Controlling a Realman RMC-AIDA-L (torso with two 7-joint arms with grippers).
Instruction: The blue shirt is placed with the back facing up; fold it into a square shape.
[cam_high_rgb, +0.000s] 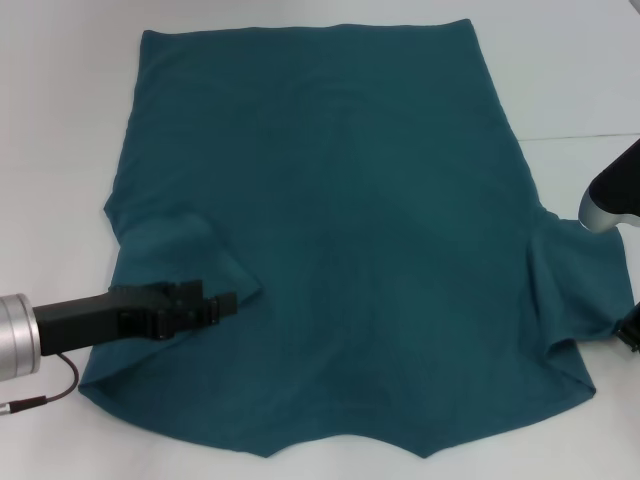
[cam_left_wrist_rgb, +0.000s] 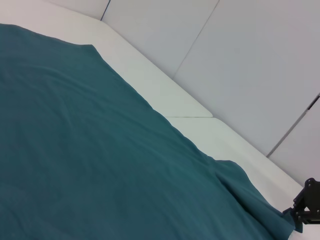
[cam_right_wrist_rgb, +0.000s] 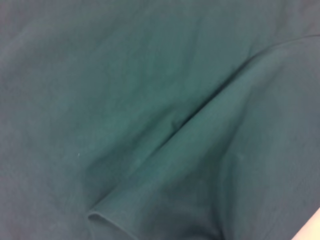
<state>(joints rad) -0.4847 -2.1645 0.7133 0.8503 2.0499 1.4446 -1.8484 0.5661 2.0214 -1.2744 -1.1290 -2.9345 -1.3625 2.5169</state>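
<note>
**Both grippers at the sleeves**

My left gripper (cam_high_rgb: 228, 303) sits low over the folded-in left sleeve, its jaws pressed close together on the sleeve's edge, apparently pinching the cloth. My right gripper (cam_left_wrist_rgb: 309, 206) is at the tip of the right sleeve, mostly cut off at the head view's edge; its jaws are nearly closed. The blue shirt (cam_high_rgb: 340, 230) lies spread on the white table (cam_high_rgb: 60, 120), plain side up, hem away from me, collar toward me. The left sleeve is turned inward onto the body; the right sleeve reaches outward.
</note>
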